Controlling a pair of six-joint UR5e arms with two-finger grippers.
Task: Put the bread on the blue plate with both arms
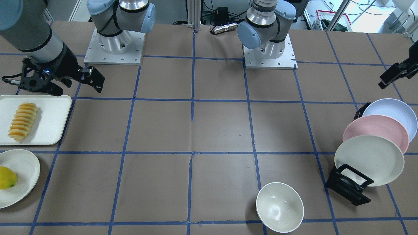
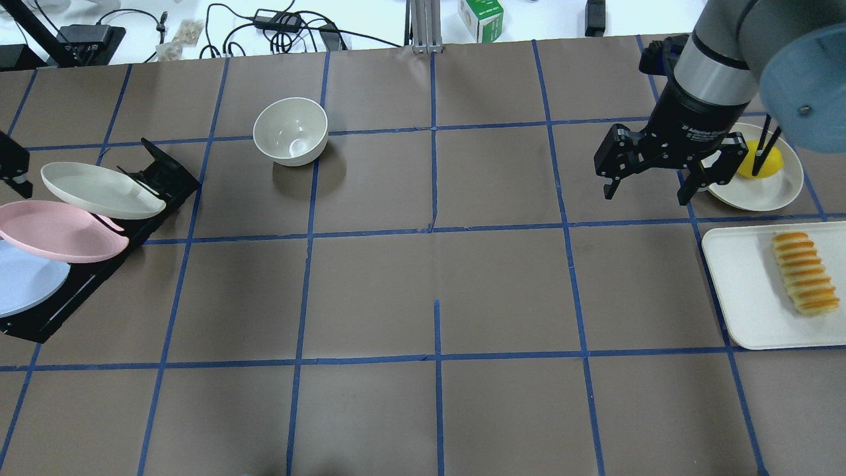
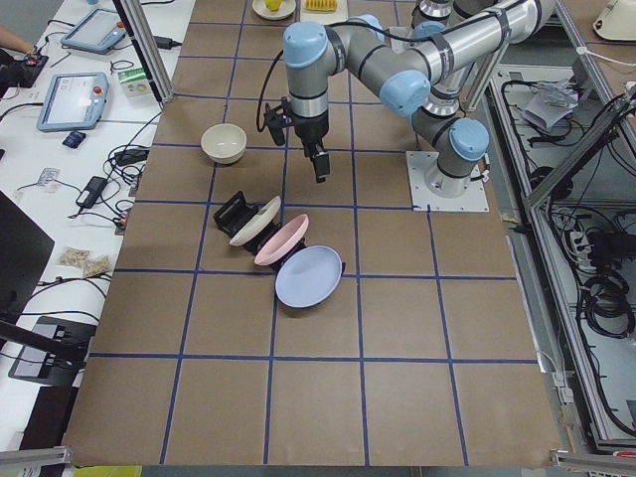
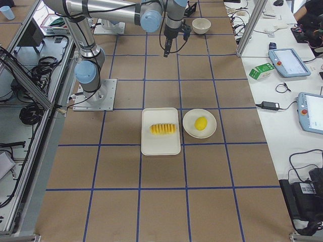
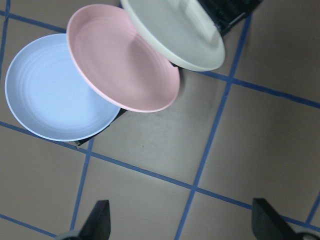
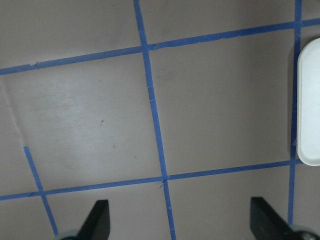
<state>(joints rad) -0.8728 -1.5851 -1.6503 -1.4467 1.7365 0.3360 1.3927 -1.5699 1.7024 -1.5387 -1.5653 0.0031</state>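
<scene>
The bread (image 2: 805,273) is seen on a white tray (image 2: 740,291) at the right edge of the counter (image 2: 502,297); the blue plate (image 5: 55,95) is racked at its left edge. The right end effector (image 2: 646,192) and left end effector (image 5: 182,220) are held spread and empty. The approach is judged the step in hand; grasps on bread and plate are called for next.

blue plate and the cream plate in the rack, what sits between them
The pink plate sits between the blue plate and the cream plate, overlapping the blue one and tucked under the cream one. The left wrist view shows this best.
</scene>
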